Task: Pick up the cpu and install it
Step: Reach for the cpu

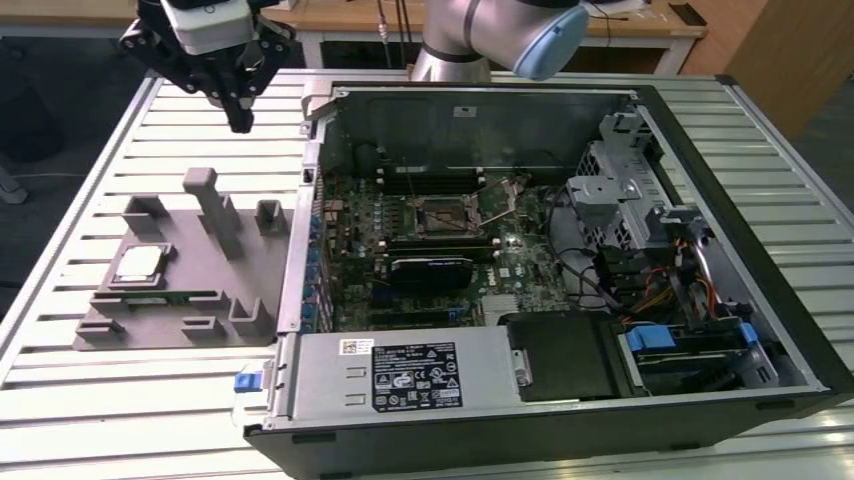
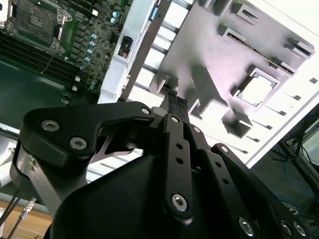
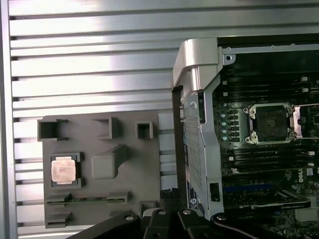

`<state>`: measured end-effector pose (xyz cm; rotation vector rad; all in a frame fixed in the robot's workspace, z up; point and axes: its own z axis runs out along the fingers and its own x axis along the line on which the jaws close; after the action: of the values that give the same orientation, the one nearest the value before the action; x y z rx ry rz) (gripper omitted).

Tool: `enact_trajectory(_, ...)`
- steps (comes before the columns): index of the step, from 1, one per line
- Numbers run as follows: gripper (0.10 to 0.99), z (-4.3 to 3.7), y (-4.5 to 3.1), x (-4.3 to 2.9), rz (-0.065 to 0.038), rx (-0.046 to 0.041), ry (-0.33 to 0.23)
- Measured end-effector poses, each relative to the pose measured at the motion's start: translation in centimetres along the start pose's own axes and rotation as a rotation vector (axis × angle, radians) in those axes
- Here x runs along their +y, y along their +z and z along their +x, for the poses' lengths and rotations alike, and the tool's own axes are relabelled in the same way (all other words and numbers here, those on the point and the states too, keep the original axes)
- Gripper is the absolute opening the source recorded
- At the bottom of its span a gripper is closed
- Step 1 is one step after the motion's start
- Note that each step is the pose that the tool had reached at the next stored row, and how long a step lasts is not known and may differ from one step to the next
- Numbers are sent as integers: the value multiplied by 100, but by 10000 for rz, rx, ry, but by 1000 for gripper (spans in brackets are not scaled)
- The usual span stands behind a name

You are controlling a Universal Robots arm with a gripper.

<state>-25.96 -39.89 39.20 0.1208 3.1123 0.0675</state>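
A: Entry: where does the cpu [image 1: 140,265] sit?

B: In a square pocket of the grey fixture tray [image 1: 180,320], flat, silver plate up. The tray lies on the slatted desk [image 1: 94,150], just beside the open computer case [image 1: 767,250], on the exterior view's left of it.

A: And the gripper [image 1: 240,118]?

B: High over the desk, past the tray's far edge, near the case's back corner. It touches nothing. From it the cpu lies down and toward the exterior view's left, well apart, with the tray's tall posts standing between the two.

A: Long axis to line up with?

B: None I can judge; the chip is square. In the first wrist view the cpu [image 3: 64,170] sits square to the tray's edges, so my guess is those edges set the approach angle.

A: Fingers?

B: Pressed together. In the second wrist view the gripper [image 2: 173,99] comes to one closed tip with no gap and nothing pinched in it. It would have to spread before any grasp.

A: Socket?

B: The socket [image 1: 441,212] on the board inside the case looks bare, and its dark centre shows in the first wrist view [image 3: 271,122]. Install not yet done, pick not yet done.
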Motion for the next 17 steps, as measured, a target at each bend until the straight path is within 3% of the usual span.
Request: enact_trajectory(17,106,263,-4,-20,0,0,4)
